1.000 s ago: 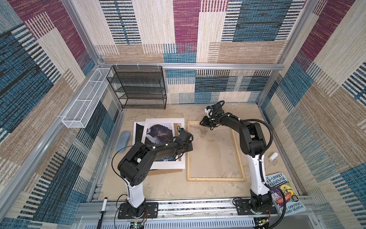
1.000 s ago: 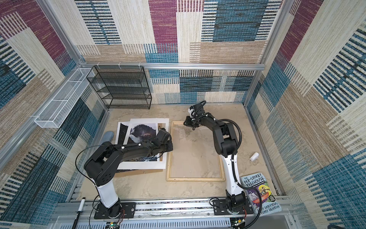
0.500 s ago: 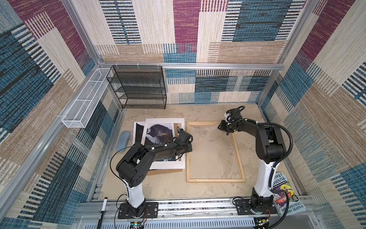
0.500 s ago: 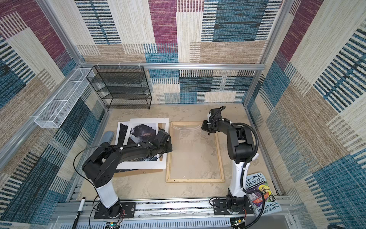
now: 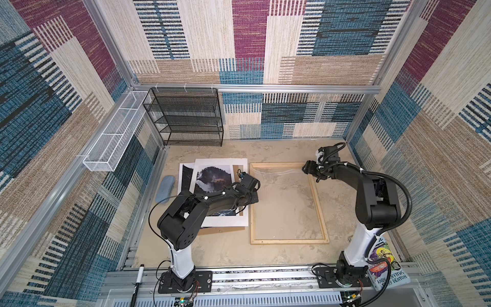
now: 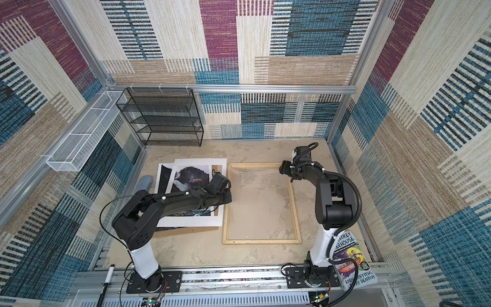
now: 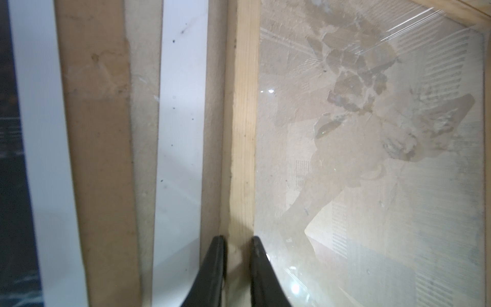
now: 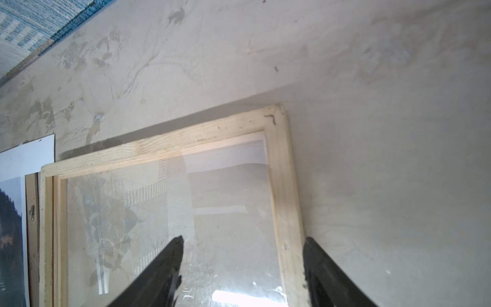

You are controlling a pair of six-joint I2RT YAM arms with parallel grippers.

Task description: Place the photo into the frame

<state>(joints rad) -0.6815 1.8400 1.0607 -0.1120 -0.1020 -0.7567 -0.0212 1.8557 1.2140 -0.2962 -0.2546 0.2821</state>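
Left wrist view: the left gripper [image 7: 237, 240] is clamped narrowly on a side strip of the frame [image 7: 244, 133]. The right gripper [image 8: 243, 239] stands wide apart astride the frame's opposite strip, gripping nothing. The photo [image 5: 212, 178] lies flat just beside the frame, under a white mat [image 5: 220, 162], on the table [image 5: 265, 151].

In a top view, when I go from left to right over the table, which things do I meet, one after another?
First the blue-grey oblong object, then the photo, then the frame, and last the book.
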